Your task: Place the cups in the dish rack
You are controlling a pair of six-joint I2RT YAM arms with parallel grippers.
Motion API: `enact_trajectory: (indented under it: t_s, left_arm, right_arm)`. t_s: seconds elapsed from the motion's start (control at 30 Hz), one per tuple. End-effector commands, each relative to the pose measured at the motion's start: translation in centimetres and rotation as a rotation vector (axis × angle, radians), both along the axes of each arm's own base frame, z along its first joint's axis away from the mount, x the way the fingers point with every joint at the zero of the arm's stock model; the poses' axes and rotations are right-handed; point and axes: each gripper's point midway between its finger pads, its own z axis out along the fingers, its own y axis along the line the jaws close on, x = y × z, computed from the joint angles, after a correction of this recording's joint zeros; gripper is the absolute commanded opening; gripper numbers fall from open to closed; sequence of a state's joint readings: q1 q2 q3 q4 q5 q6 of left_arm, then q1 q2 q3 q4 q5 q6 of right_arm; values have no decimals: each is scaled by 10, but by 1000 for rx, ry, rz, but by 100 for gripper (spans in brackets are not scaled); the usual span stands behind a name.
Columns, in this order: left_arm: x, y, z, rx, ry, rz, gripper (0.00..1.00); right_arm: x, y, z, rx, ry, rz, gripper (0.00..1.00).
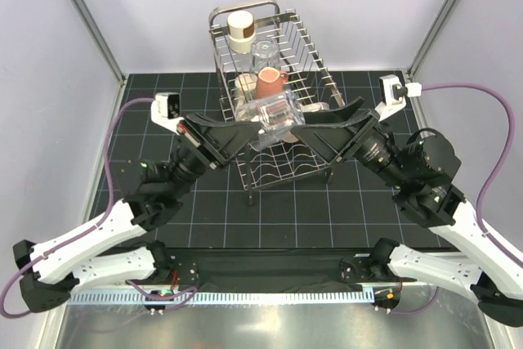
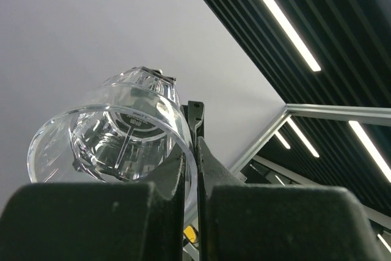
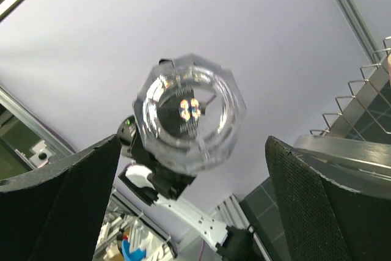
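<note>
The steel wire dish rack point(image 1: 312, 53) stands mid-table. In its upper tier sit a cream cup with a brown band point(image 1: 241, 30), a clear glass point(image 1: 265, 50), a salmon pink mug point(image 1: 270, 82) and a cream mug point(image 1: 245, 84). My left gripper point(image 1: 249, 132) is shut on the rim of a clear glass tumbler point(image 1: 274, 118), held tilted above the rack's near end. In the left wrist view the fingers point(image 2: 176, 178) pinch the tumbler point(image 2: 104, 136) wall. My right gripper point(image 1: 315, 134) is open beside the tumbler; in its wrist view the tumbler's base point(image 3: 189, 111) faces its spread fingers point(image 3: 67, 194).
A black gridded mat point(image 1: 155, 91) covers the table. Metal frame posts point(image 1: 86, 18) and pale walls close in the left, right and back. Purple cables point(image 1: 498, 132) loop beside both arms. The rack's wire edge point(image 3: 360, 93) shows at the right wrist view's right.
</note>
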State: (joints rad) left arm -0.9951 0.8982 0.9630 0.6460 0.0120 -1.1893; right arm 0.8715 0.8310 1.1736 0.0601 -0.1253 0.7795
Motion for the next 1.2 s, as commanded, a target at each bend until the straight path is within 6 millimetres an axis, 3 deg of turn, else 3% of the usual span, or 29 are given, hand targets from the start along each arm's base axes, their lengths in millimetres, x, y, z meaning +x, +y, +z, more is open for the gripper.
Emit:
enact_trajectory:
  t_s: [0.0, 0.13, 0.3, 0.43, 0.5, 0.53, 0.57, 0.6, 0.67, 0.7, 0.73, 0.77, 0.8, 0.87, 0.9, 1.0, 1.17]
  left_arm:
    - [-2, 12, 19, -106, -42, 107, 1]
    - [-13, 1, 18, -118, -35, 106, 1]
    - [-21, -9, 20, -142, -30, 101, 1]
    - [-28, -20, 21, -142, -39, 77, 1]
    - [-29, -22, 20, -141, -40, 78, 0]
    - [-30, -23, 21, -142, -41, 74, 1]
    - [-31, -24, 20, -139, -42, 73, 1]
    - [-31, -24, 20, -136, -47, 77, 1]
    - [-31, -23, 19, -134, -47, 83, 0]
    - [-30, -22, 17, -130, -42, 89, 0]
    - [-28, -22, 13, -125, -30, 97, 0]
    - [-26, -21, 10, -119, -22, 104, 4]
    - [-25, -19, 9, -118, -14, 110, 18]
    - [-21, -17, 1, -104, 4, 126, 31]
    - [-20, -15, 0, -103, 9, 133, 42]
    - [-17, -9, -10, -56, 18, 166, 56]
    - [-13, 11, -26, 41, 30, 235, 64]
  right_arm:
    - [8, -12, 33, 158, -71, -105, 100]
    - [7, -12, 39, 207, -86, -127, 100]
    - [7, -12, 32, 251, -68, -148, 100]
    - [5, -17, 30, 295, -59, -158, 89]
    - [3, -19, 31, 308, -60, -152, 76]
    - [1, -20, 32, 312, -62, -149, 62]
    - [0, -20, 32, 313, -64, -144, 55]
    - [-1, -19, 33, 309, -66, -139, 36]
    - [-2, -21, 34, 303, -63, -136, 19]
    - [-2, -20, 33, 282, -59, -136, 5]
    - [-1, -19, 33, 270, -59, -140, 4]
    - [-2, -19, 34, 264, -62, -138, 4]
    - [-2, -19, 34, 258, -63, -140, 4]
    - [-1, -20, 34, 243, -68, -150, 4]
    - [-2, -21, 35, 230, -69, -155, 4]
    - [1, -25, 36, 183, -85, -193, 4]
    - [14, -27, 38, 61, -127, -289, 4]
